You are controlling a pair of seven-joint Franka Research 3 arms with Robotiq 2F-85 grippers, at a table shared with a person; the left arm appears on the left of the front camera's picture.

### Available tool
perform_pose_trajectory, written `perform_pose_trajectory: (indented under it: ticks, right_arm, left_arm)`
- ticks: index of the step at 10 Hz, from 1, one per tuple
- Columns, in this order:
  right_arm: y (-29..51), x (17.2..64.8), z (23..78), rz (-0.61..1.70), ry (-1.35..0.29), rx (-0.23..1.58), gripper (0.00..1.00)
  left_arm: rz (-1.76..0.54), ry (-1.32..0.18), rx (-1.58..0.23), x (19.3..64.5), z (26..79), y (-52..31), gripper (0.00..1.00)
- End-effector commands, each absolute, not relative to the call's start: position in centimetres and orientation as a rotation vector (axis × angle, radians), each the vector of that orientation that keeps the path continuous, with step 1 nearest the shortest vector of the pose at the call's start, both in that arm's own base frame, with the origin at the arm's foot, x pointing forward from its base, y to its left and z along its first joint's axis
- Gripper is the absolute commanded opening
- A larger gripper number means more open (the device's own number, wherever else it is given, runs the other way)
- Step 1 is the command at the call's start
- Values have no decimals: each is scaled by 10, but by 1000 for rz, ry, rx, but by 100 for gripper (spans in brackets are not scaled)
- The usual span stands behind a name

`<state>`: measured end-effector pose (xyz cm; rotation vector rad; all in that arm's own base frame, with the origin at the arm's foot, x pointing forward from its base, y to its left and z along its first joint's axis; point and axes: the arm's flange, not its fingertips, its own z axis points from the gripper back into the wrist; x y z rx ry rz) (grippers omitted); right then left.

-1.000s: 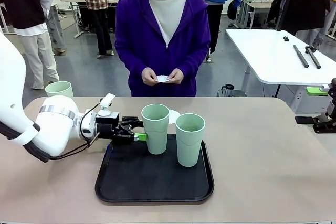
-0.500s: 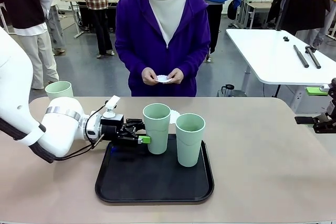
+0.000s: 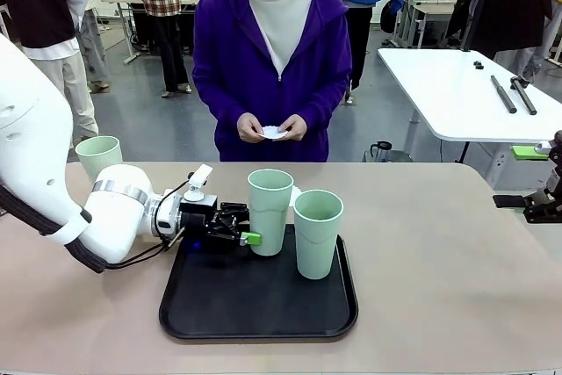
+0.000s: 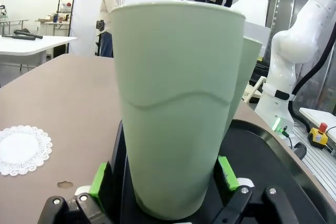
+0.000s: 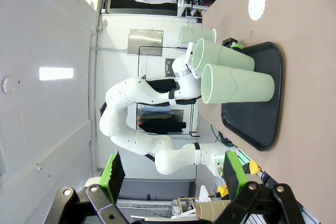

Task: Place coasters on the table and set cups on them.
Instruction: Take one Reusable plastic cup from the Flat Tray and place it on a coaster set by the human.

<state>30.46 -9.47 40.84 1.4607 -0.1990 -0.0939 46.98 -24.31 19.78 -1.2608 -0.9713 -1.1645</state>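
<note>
fingers [image 4: 98,181] of left gripper [image 3: 249,226] wide apart around a cup [image 4: 178,114] on the tray [image 4: 273,150], unclamped; right gripper [image 5: 173,174] open, empty. one coaster [image 4: 21,149] laid, bare; second cup [image 3: 317,233] beside.

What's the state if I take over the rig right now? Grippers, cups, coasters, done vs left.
Left gripper: open, fingers either side of the rear tray cup, not yet closed on it.
Right gripper: open, empty, out at the right edge of the table.
Cups: front tray cup also on the black tray; third cup at the table's far left, base hidden, so I cannot tell whether it is on a coaster.
Coasters: bare coaster on the table beyond the tray; held coaster in the person's hands.
Left: both tray cups onto coasters.
</note>
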Motion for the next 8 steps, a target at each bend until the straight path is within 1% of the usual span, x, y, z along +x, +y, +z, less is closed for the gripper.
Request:
perform_pose_trajectory:
  ticks: [1, 4, 6, 8]
  right_arm:
    - [-95, 306, 408, -83, -211, 1470, 100]
    - [-95, 306, 408, -83, -211, 1470, 100]
    - [-95, 306, 408, -83, -211, 1470, 100]
    - [-95, 306, 408, -83, -211, 1470, 100]
  left_arm:
    - [-1173, -952, -1253, 474, 198, -242, 100]
    - [-1195, -944, -1273, 470, 196, -241, 100]
    - [-1281, -950, -1314, 463, 195, -248, 100]
    - [-1318, -962, -1345, 461, 197, -254, 100]
